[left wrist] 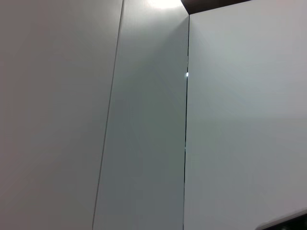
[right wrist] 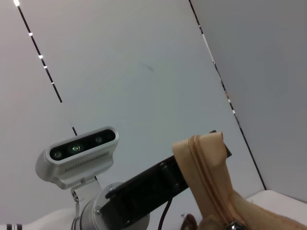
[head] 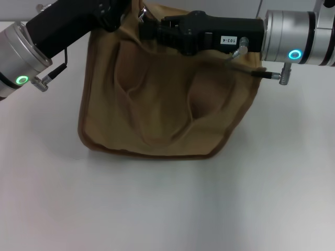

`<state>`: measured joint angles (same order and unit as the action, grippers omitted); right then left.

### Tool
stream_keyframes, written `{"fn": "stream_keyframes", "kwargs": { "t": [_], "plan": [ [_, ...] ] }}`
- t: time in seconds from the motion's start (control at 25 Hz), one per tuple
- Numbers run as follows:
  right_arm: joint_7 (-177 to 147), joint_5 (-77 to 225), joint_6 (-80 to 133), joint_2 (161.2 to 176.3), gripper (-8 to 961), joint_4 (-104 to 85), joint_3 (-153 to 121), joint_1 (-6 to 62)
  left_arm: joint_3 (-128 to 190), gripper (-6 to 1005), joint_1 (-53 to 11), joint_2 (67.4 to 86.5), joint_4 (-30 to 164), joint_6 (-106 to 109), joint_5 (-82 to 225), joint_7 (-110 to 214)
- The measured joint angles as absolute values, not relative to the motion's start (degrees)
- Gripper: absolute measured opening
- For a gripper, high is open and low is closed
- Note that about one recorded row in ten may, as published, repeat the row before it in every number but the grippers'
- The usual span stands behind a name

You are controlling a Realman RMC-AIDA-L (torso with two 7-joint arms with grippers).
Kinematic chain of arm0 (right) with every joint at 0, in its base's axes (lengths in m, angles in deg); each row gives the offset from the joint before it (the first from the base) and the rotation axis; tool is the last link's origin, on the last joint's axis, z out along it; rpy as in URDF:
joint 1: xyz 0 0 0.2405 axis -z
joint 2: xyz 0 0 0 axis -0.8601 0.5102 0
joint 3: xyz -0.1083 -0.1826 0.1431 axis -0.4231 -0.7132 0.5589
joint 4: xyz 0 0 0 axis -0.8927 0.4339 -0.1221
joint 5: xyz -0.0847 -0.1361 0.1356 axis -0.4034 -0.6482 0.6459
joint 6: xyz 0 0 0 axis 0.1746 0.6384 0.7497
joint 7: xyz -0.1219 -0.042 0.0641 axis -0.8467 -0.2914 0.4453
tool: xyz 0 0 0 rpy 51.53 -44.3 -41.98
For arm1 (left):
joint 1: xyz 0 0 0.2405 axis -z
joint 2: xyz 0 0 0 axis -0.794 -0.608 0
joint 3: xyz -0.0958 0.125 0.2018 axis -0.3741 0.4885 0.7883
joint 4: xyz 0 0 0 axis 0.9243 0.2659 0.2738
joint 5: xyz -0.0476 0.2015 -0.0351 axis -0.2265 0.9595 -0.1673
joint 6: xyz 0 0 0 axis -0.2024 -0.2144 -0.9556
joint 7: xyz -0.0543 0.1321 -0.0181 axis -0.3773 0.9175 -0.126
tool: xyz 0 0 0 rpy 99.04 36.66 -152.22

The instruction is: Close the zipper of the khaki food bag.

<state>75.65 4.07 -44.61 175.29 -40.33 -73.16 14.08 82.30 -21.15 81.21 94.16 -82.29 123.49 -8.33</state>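
Slumped between 2 grippers, the khaki food bag (head: 162, 104) meets left gripper (head: 112, 13) and right gripper (head: 152, 29) at its top; neither grip is discernible.

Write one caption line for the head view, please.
Both grippers, left and right, meet at the top of the khaki food bag on a white table.

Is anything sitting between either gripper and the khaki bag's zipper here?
Nothing visible does. Both grippers, left and right, are already at the top edge of the khaki food bag. The right wrist view shows the zipper line free of other objects.
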Motion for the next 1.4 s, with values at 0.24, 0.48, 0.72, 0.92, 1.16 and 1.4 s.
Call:
{"fn": "stream_keyframes", "kwargs": {
  "t": [0.24, 0.48, 0.72, 0.92, 1.16, 1.4],
  "plan": [
    [75.62, 4.11, -45.22, 175.21, 94, -40.88, -72.81, 15.31, 81.92, 110, -22.23, 81.12, 94.16, -82.62, 122.42, -8.31],
    [75.57, 4.33, -45.33, 175.10, 36, -41.61, -72.66, 16.82, 81.83, 111, -24.13, 80.88, 94.54, -82.60, 121.37, -8.31],
    [75.57, 4.11, -45.41, 175.11, 14, -41.72, -72.66, 16.96, 81.79, 112, -24.84, 80.79, 94.60, -82.74, 120.67, -8.31],
    [75.51, 4.10, -46.99, 175.11, 8, -41.72, -72.60, 17.02, 81.79, 113, -24.88, 80.77, 94.65, -82.80, 120.64, -8.31],
    [75.03, 4.09, -48.80, 175.06, 6, -42.29, -72.51, 17.58, 81.79, 114, -24.88, 80.77, 94.69, -82.83, 120.64, -8.31],
    [75.39, 4.01, -50.62, 174.83, 3, -43.87, -72.55, 19.50, 81.78, 116, -25.00, 80.77, 94.70, -82.84, 120.53, -8.37]
  ]
}}
